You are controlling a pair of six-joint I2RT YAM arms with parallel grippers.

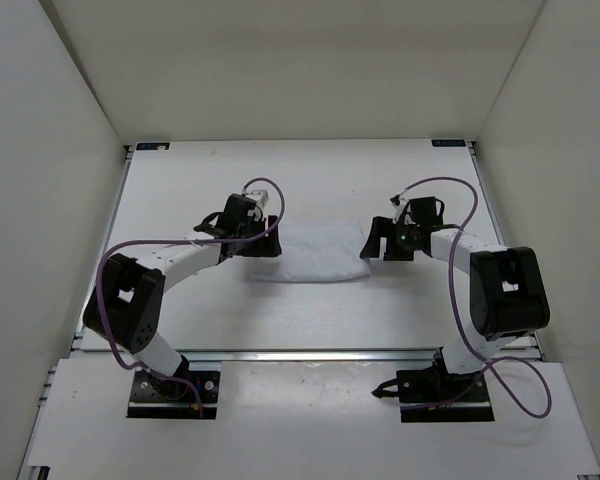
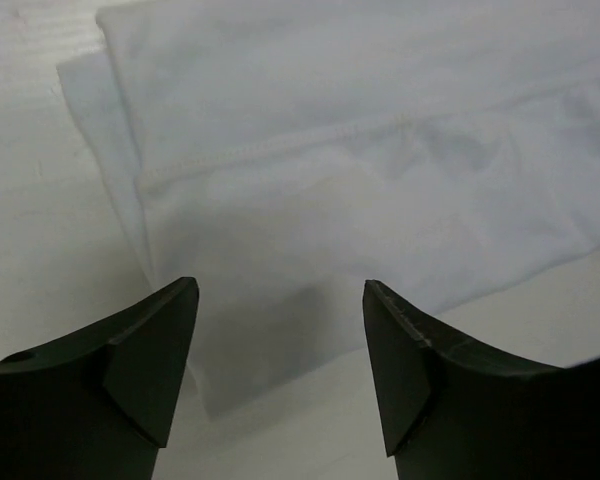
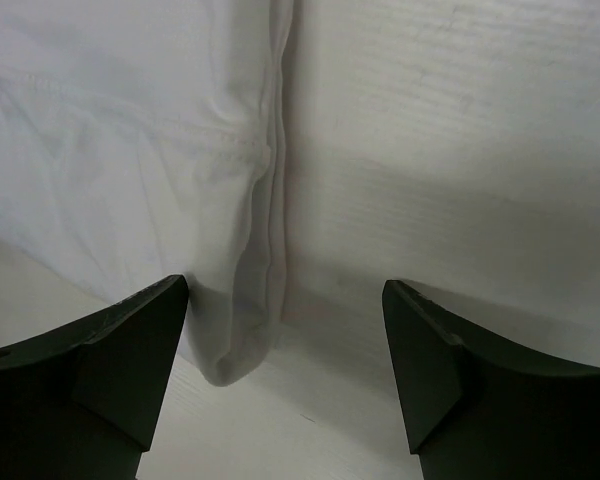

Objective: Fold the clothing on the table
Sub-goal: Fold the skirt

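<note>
White clothing laid flat at middle of table, between both arms. Left gripper spread wide, empty, over garment's left edge. Right gripper spread wide, empty, garment's right edge seen between its jaws.

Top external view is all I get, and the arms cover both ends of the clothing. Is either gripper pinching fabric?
Observer: No. In the left wrist view the left gripper stands open and grips nothing; the clothing lies flat beneath it.
Operator: And the right?
Observer: The right gripper is open too. The clothing's edge runs between its fingers, nearer one of them, with bare table under the other.
Operator: Is the left end doubled over?
Observer: It looks so. A stitched hem crosses the upper layer, and a lower layer peeks out past it at the edge.
</note>
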